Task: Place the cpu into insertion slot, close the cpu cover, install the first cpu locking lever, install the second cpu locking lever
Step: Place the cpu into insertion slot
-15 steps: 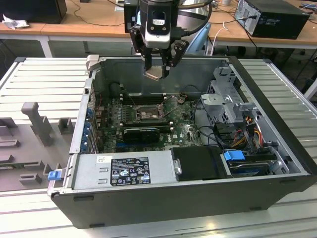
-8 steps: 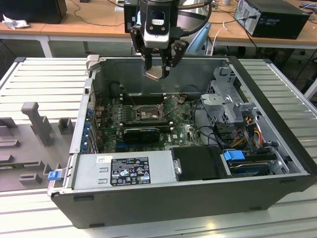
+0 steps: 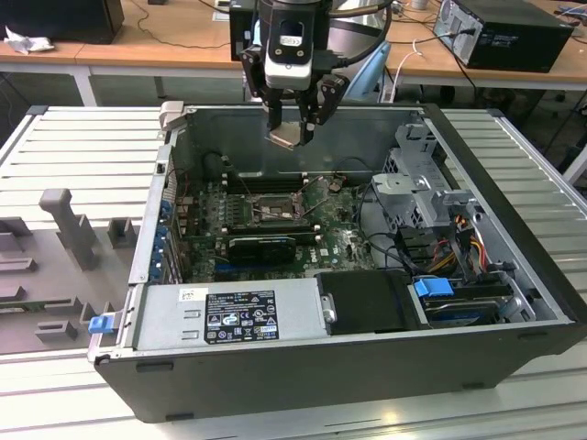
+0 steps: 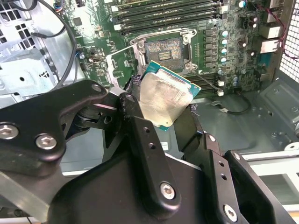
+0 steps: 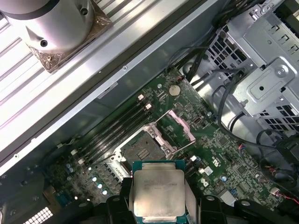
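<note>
My gripper (image 3: 292, 128) hangs above the open computer case (image 3: 514, 229), shut on the cpu (image 3: 288, 137), a thin pale square chip held by two opposite edges. In the second wrist view the cpu (image 4: 166, 98) (image 5: 158, 191) sits tilted between the black fingers (image 4: 135, 116), well above the motherboard. The insertion slot (image 4: 163, 49) (image 5: 140, 150) (image 3: 266, 209) lies below it, its dark centre bare. The cpu cover (image 5: 180, 127) (image 4: 114, 65) stands swung open from its hinge at one edge of the slot.
Long black memory slots (image 3: 261, 179) run beside the slot, and a black expansion card (image 3: 261, 246) lies on its near side. A power supply (image 3: 229, 316) fills the case front. A metal drive cage (image 3: 413, 183) and cables (image 3: 459, 238) stand at the exterior view's right.
</note>
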